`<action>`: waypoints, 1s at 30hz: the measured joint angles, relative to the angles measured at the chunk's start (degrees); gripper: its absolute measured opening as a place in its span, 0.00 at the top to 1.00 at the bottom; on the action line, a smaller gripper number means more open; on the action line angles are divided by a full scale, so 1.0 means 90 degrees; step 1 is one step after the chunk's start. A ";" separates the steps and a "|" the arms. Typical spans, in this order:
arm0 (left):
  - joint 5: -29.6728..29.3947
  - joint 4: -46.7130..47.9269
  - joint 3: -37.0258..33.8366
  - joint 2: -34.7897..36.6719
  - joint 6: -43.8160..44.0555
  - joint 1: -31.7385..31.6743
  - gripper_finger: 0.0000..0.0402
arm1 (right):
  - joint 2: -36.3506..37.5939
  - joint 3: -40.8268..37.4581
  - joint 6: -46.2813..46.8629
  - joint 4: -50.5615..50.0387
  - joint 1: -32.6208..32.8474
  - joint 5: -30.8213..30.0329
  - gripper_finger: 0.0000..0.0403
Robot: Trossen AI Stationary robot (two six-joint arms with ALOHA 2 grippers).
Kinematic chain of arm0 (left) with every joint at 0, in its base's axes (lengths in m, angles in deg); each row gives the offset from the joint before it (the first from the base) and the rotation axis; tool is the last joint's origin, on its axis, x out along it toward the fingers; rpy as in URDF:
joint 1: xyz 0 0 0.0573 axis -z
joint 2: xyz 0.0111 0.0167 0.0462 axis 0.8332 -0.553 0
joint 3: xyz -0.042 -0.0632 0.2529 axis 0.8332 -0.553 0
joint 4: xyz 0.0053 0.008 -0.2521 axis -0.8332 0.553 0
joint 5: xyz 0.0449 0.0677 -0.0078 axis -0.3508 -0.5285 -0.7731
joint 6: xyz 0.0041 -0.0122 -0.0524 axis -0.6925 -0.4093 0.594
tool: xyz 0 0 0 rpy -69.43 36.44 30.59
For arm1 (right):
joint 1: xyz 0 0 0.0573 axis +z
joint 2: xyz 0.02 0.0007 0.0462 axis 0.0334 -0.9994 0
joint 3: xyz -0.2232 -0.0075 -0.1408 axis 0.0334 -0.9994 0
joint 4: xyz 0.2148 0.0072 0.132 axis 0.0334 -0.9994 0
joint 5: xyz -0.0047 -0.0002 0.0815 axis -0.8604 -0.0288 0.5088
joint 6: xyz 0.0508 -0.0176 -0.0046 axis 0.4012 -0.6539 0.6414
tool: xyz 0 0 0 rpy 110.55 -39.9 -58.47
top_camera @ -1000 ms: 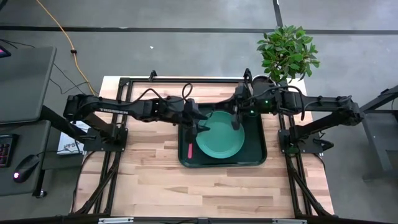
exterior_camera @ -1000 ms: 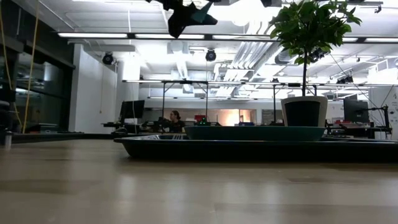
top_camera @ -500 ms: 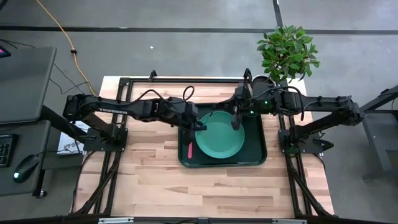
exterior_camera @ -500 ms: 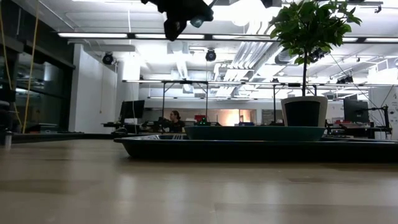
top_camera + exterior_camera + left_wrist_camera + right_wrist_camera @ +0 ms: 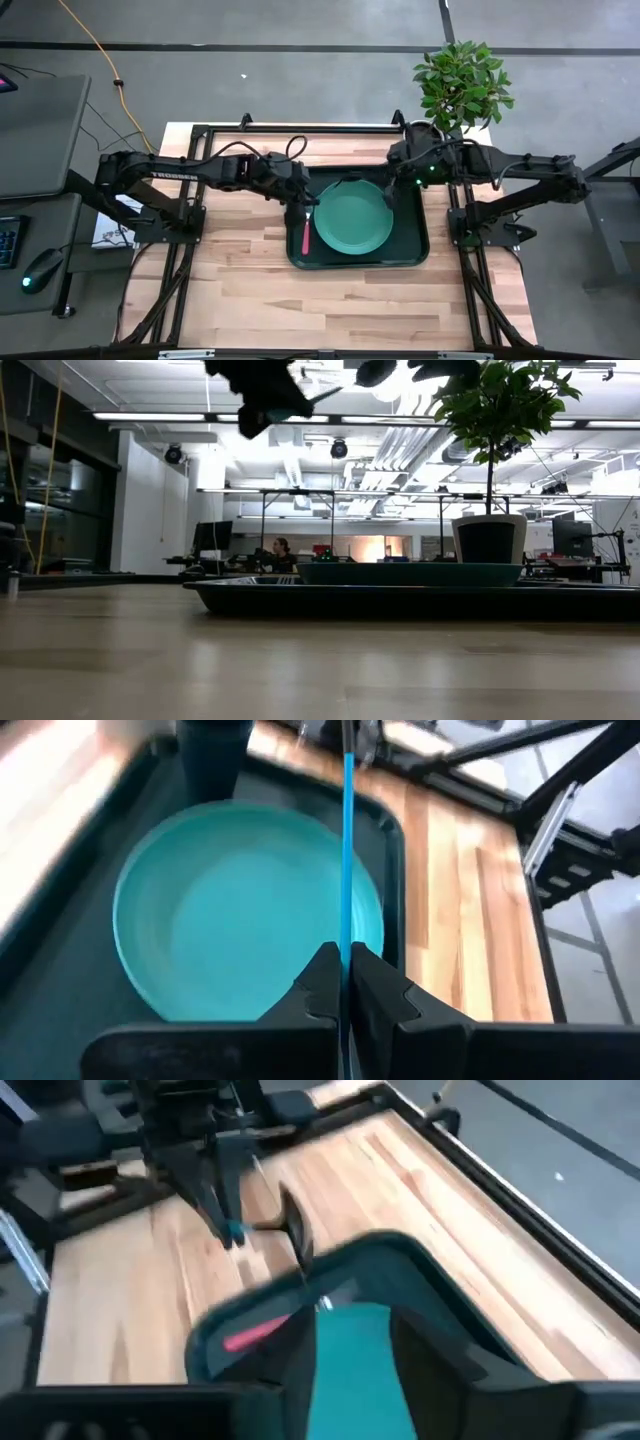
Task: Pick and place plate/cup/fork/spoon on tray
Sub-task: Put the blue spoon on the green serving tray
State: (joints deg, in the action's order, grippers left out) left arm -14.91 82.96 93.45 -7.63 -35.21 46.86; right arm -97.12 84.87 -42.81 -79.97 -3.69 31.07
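My left gripper [image 5: 303, 197] hangs over the left end of the dark green tray [image 5: 415, 250], shut on the spoon [image 5: 285, 1228]. The spoon's teal handle [image 5: 346, 840] sticks out ahead of the fingers, and its dark bowl [image 5: 297, 1235] points toward the right arm. My right gripper [image 5: 392, 190] stands open over the tray's far right part, holding nothing. The teal plate [image 5: 353, 217] lies flat in the tray. The pink fork [image 5: 305, 238] lies in the tray left of the plate. A dark cup [image 5: 213, 755] stands on the tray beside the plate's rim. My left gripper pinches the spoon's teal handle [image 5: 346, 935] between its two fingers. The handle runs along the fingers and straight out past their tips. The fingers slant down from the table's left side. The spoon is lifted clear, above the tray and the plate.
A potted plant [image 5: 460, 85] stands at the table's far right corner, behind the right arm. Bare wooden table [image 5: 330, 300] lies between the tray and the near edge. A black frame rail [image 5: 300, 128] runs along the far edge.
My left gripper has shut on the spoon's handle and gone toward the table's left edge with it, tipping more level. My right gripper has let the spoon go and drawn back toward the table's right edge. The plate and the fork have stayed in place.
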 joint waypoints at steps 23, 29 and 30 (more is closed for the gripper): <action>-0.2085 -0.3725 -0.4114 0.1283 0.5845 0.1526 1.00 | 0.2140 -0.3443 0.2672 0.0935 0.0623 -0.0233 0.54; -0.4469 -0.4232 -0.4189 0.0548 0.8640 0.3010 1.00 | 0.2340 -0.4336 0.3248 0.2568 0.0823 -0.0226 0.54; -0.4724 -0.4206 -0.4196 0.0350 0.9146 0.3206 1.00 | 0.2335 -0.4393 0.3253 0.2686 0.0836 -0.0228 0.54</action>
State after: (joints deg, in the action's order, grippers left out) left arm -57.42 45.10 55.69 -4.49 47.10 75.71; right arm -76.10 45.34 -13.53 -55.79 3.84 29.02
